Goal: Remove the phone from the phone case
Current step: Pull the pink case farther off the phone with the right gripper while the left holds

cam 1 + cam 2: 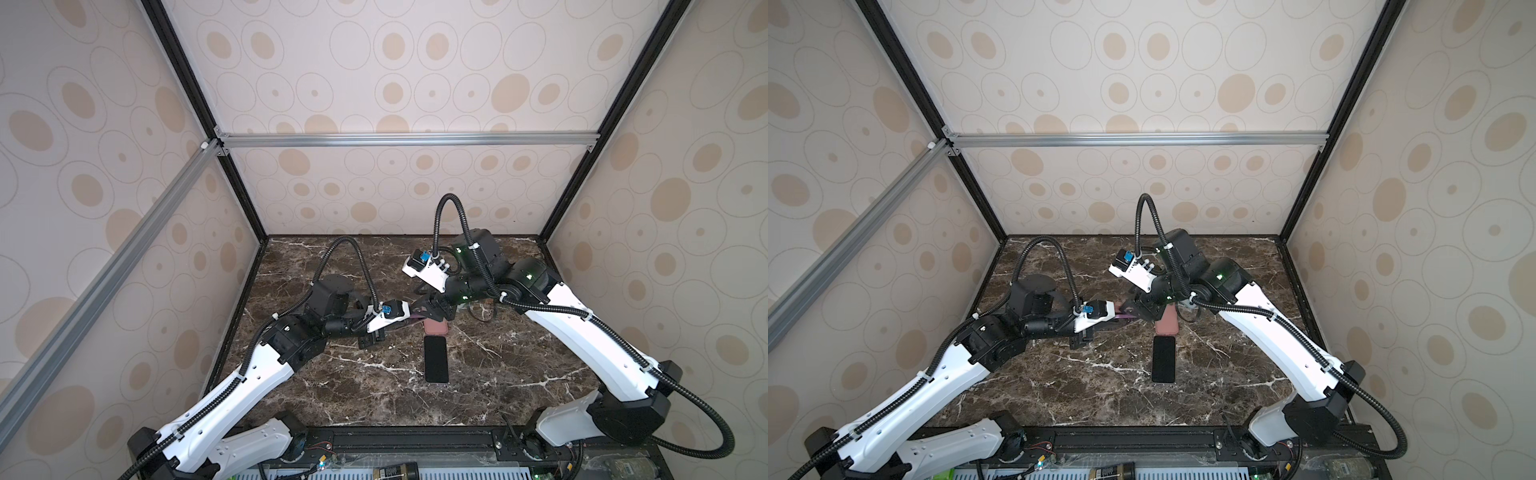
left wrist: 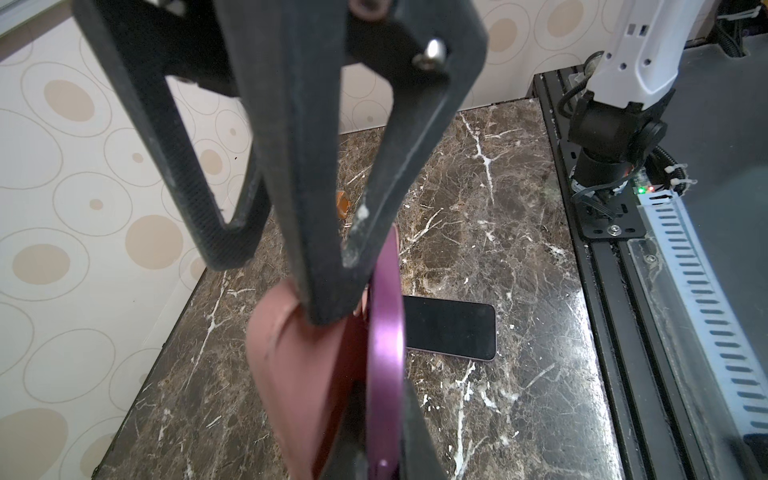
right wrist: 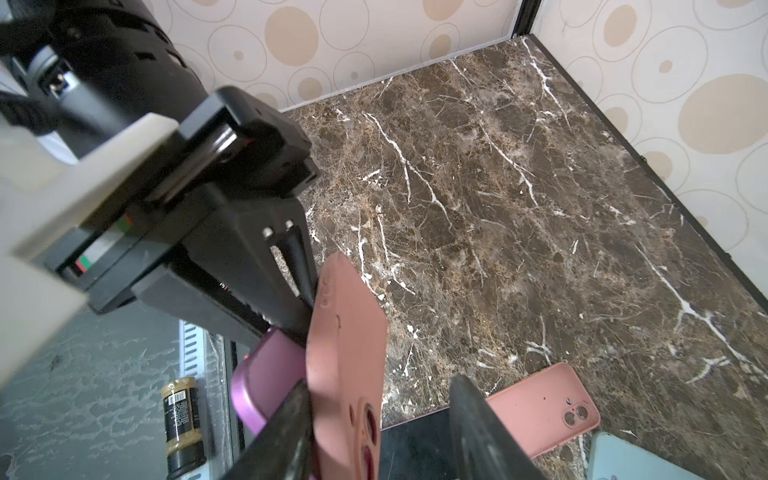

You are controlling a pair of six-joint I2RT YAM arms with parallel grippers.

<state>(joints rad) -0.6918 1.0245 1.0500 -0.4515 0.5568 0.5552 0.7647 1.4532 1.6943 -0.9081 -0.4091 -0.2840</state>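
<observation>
No text can be read anywhere. The black-and-gold cylinder (image 3: 182, 419) carries a white barcode label, but its print is too small.

Beside the black phone (image 1: 436, 359), the marble table (image 1: 519, 374) lies bare along its 2 long sides and toward the front rail (image 1: 415, 440). Just behind it, a flat pink case (image 1: 436, 328), the left gripper (image 1: 414, 319) and the right gripper (image 1: 430, 309) crowd together.

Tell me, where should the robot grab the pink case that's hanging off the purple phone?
Probably its camera-hole end: there the pink case stands clear of the purple phone. Come from that end, a finger on each flat face; the left gripper clamps the phone's far end.
</observation>
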